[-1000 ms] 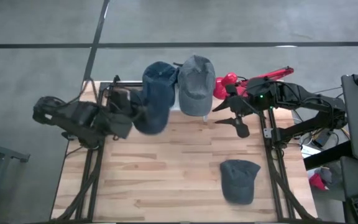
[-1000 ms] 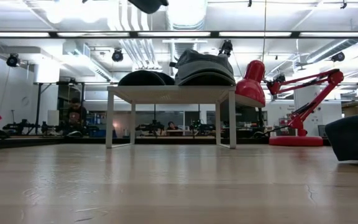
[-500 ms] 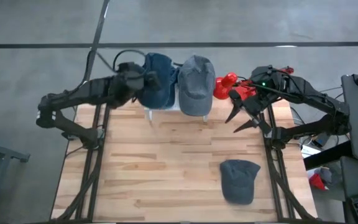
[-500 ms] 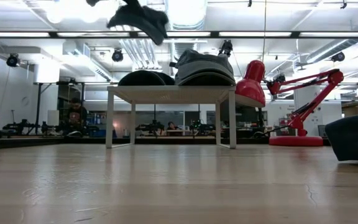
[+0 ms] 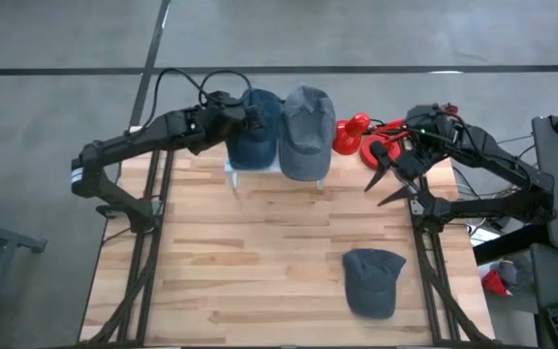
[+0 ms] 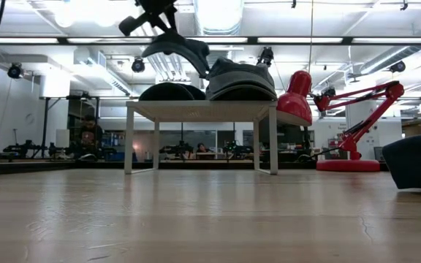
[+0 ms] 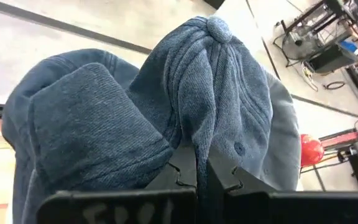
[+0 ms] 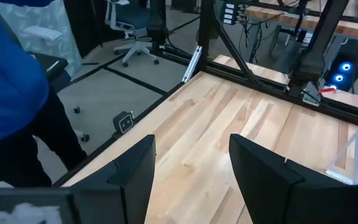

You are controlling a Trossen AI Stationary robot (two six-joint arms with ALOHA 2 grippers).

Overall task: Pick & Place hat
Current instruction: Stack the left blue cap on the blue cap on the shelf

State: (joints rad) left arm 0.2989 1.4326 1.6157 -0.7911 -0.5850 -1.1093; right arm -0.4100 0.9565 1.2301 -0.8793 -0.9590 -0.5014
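Note:
A blue denim cap (image 5: 253, 131) hangs from my left gripper (image 6: 154, 16) above the white stand (image 6: 199, 109) at the table's far edge; the gripper is shut on it. Under it a dark cap (image 6: 168, 91) lies on the stand, with a grey-blue cap (image 5: 306, 131) beside it. A third cap (image 5: 371, 281) lies on the table near the right edge, and shows in the low view too (image 6: 415, 164). My right gripper (image 5: 392, 181) waits open in the air at the table's right side, next to the red lamp. My left gripper pinches a fold of the blue cap's crown (image 7: 190, 138) between its two shut fingers, below the top button (image 7: 217, 25). It comes from above, slanting from the table's left. The cap (image 6: 175, 47) hangs below the fingers, lifted clear over the dark cap on the stand.
A red desk lamp (image 6: 298, 95) stands at the far right, beside the stand. Bare wood (image 5: 260, 262) takes up the middle and the near left of the table. A person in blue (image 8: 5, 81) stands beyond the table edge in the right wrist view.
My left arm has swung the blue cap from beside the stand's left-near corner toward the far edge and over the stand, then lowered it toward the dark cap. My right gripper has drawn back toward the table's right edge, staying open.

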